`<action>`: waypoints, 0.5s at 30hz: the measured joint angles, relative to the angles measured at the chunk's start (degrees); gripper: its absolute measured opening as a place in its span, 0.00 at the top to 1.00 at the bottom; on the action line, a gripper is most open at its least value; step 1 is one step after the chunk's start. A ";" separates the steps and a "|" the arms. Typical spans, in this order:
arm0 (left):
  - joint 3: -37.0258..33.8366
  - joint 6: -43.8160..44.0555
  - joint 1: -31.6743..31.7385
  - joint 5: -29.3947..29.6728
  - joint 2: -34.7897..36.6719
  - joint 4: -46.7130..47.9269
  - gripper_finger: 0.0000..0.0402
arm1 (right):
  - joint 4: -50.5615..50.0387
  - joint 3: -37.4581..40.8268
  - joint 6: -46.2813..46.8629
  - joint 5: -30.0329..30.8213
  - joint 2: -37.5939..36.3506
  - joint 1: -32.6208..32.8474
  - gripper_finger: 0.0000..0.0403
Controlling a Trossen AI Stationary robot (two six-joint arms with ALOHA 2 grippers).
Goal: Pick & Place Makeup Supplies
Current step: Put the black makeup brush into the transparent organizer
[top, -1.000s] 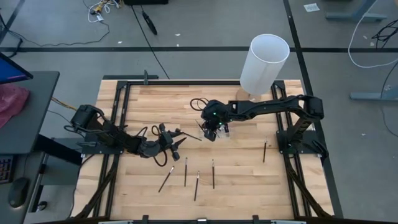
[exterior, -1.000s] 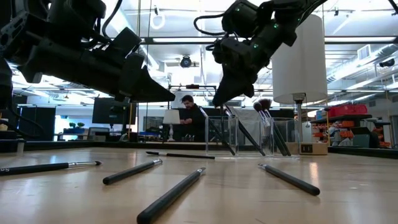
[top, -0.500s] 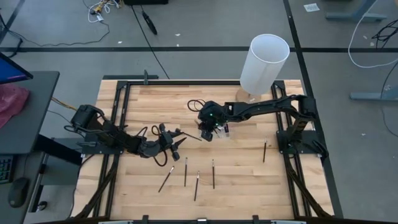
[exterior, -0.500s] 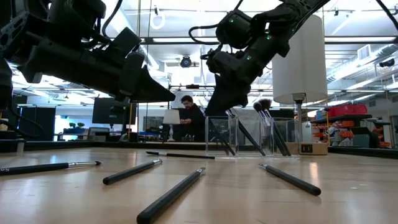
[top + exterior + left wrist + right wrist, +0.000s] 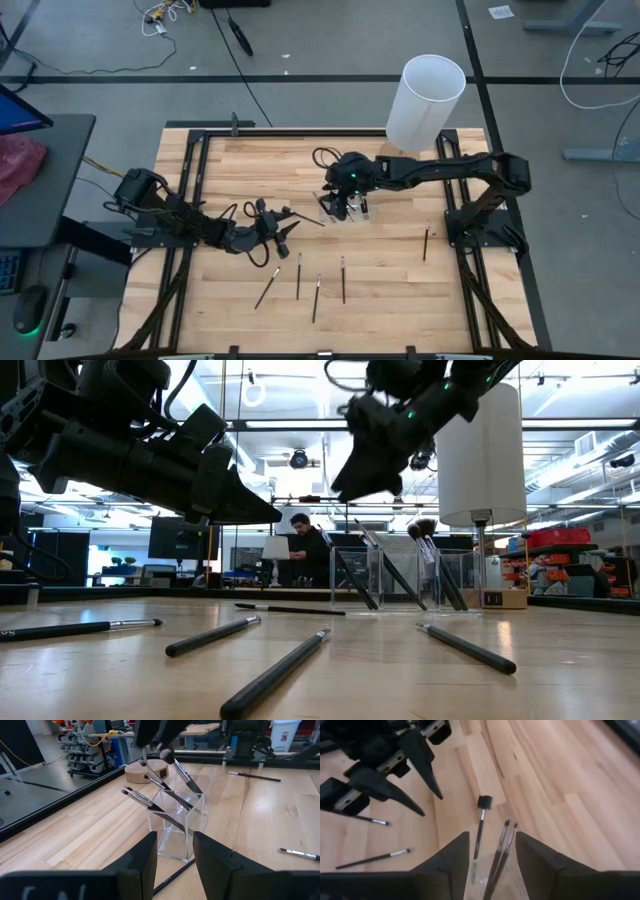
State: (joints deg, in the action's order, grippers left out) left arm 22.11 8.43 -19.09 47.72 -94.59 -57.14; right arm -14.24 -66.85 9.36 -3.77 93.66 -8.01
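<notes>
Right arm pulled up and away from the holder

Right gripper [image 5: 350, 478] has risen since a second ago: then its fingertips dipped to the clear holder [image 5: 385, 575] rim among the brushes [image 5: 385, 565], now it hangs well above, fingers apart and empty. From above, its wrist has swung slightly right and far.

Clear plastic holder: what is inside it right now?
The clear plastic holder has several makeup brushes leaning inside, bristle tips up. The right gripper above it hides it in the high view, so no exact count.
</notes>
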 joint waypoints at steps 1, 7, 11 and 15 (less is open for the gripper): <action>0.00 0.02 0.00 0.00 0.00 0.01 0.68 | -1.06 0.00 -0.41 1.32 -1.05 0.66 0.60; 0.00 1.47 0.00 -0.01 0.00 0.03 0.68 | -7.48 0.00 -1.67 14.05 -6.11 7.52 0.64; 0.00 1.58 -0.02 -0.01 0.00 0.02 0.68 | -12.85 0.00 -0.09 20.17 -7.42 14.37 0.67; 0.00 1.88 -0.02 -0.11 0.00 0.02 0.68 | -20.05 0.00 5.61 25.09 -7.44 22.07 0.70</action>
State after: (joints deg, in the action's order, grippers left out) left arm 22.11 10.31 -19.11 47.61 -94.59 -57.12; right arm -34.30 -66.85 14.97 21.32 86.21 14.07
